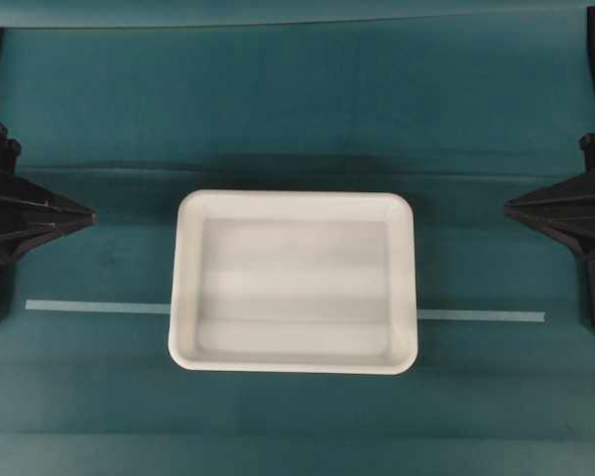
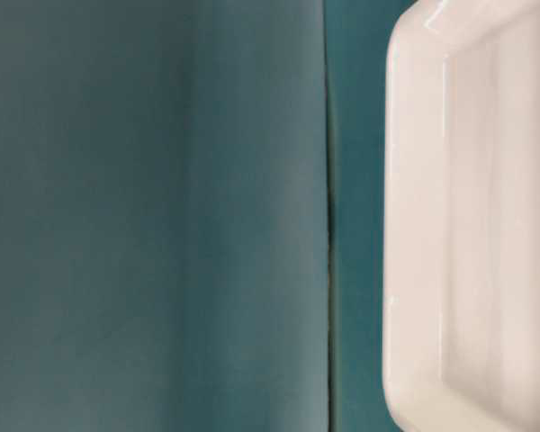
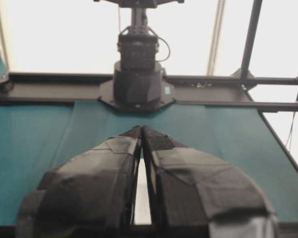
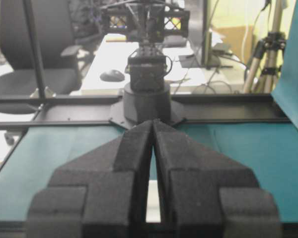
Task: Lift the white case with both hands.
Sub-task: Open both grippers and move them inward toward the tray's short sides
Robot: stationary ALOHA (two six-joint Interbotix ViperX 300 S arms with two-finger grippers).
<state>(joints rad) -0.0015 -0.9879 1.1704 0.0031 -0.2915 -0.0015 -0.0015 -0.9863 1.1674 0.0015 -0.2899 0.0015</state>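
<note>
My left claw [image 1: 87, 213] and my right claw [image 1: 509, 208] are both pressed together, holding nothing. The white case [image 1: 294, 281] rests on the table [image 1: 99, 119] between them, well apart from each.

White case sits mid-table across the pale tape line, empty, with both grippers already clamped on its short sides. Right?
Not quite. The white case does sit mid-table across the pale tape line and is empty, but neither gripper touches it. In the overhead view the left gripper and right gripper are parked near the table's edges, well clear of the case, with jaws shut on nothing.
</note>
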